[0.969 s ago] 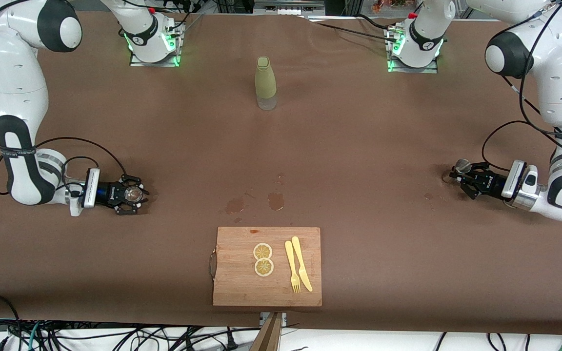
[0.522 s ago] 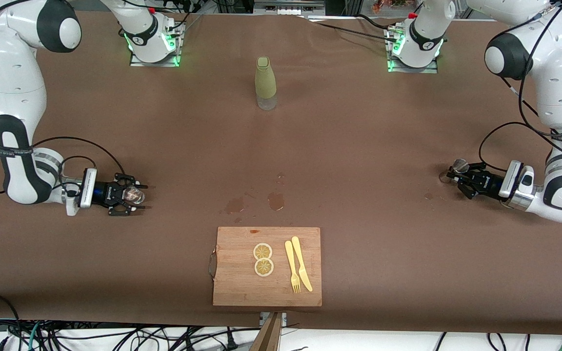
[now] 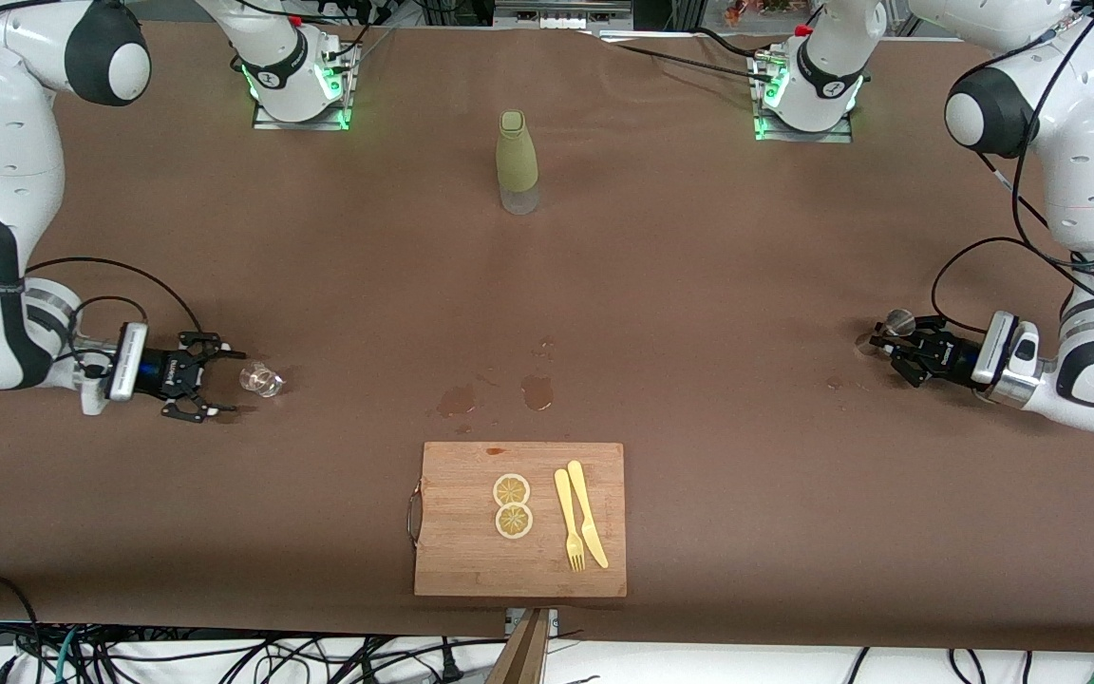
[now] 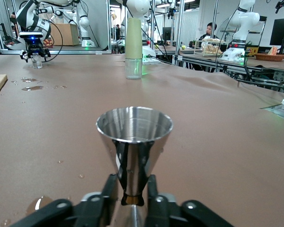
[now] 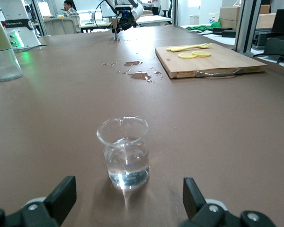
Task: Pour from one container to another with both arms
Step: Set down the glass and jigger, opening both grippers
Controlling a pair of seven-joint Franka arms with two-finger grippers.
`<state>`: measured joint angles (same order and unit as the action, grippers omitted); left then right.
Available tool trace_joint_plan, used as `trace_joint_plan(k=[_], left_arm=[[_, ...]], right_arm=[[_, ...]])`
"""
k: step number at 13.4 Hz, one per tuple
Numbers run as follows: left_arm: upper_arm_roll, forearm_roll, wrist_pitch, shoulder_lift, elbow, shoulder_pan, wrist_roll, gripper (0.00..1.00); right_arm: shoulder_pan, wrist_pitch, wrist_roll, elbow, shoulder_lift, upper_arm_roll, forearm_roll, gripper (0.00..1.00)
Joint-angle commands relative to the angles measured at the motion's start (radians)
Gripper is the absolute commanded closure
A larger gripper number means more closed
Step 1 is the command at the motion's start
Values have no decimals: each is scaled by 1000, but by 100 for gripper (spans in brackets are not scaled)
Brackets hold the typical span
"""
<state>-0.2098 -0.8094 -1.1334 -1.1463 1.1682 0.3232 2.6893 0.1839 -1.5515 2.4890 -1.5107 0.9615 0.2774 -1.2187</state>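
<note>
Since a moment ago the right gripper (image 3: 215,385) has let go of the little glass cup (image 3: 261,380) and pulled back from it. In the front view the cup stands alone on the brown table (image 3: 680,285), near the right arm's end, just beside the wide-open fingers. At the left arm's end, the left gripper (image 3: 884,344) sits low on the table with the silver jigger (image 3: 898,323) at its tips. An olive-green bottle (image 3: 517,161) stands in the middle, and a wooden board (image 3: 520,519) lies closer to the camera.

In the left wrist view, the jigger (image 4: 134,146) stands upright, and the fingers (image 4: 109,189) sit against its thin waist.

In the right wrist view, the cup (image 5: 124,151) has some clear liquid in it. The fingers (image 5: 61,194) are spread wide and do not touch it.
</note>
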Motion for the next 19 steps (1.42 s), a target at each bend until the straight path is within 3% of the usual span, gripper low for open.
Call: trace_joint_plan(k=[1, 4, 8, 11, 13, 16, 19], left_arm=[[-17, 19, 52, -12, -35, 11, 129, 0], [-17, 22, 29, 16, -35, 10, 129, 0], [-14, 55, -126, 158, 7, 7, 135, 0], [-13, 74, -292, 278, 85, 0, 139, 0], [-13, 149, -409, 377, 126, -27, 159, 0], [-13, 264, -485, 529, 165, -93, 22, 0], [-14, 405, -499, 675, 228, -173, -286, 0]], right_arm=[[0, 44, -54, 65, -15, 60, 21, 0], [2, 57, -172, 115, -49, 81, 71, 0], [0, 57, -520, 182, -136, 83, 143, 0], [-6, 57, -827, 239, -197, 57, 218, 0], [-7, 50, -1035, 271, -237, 11, 277, 0], [-30, 47, -1385, 319, -300, -23, 402, 0], [-34, 42, -1686, 325, -391, -124, 630, 0]])
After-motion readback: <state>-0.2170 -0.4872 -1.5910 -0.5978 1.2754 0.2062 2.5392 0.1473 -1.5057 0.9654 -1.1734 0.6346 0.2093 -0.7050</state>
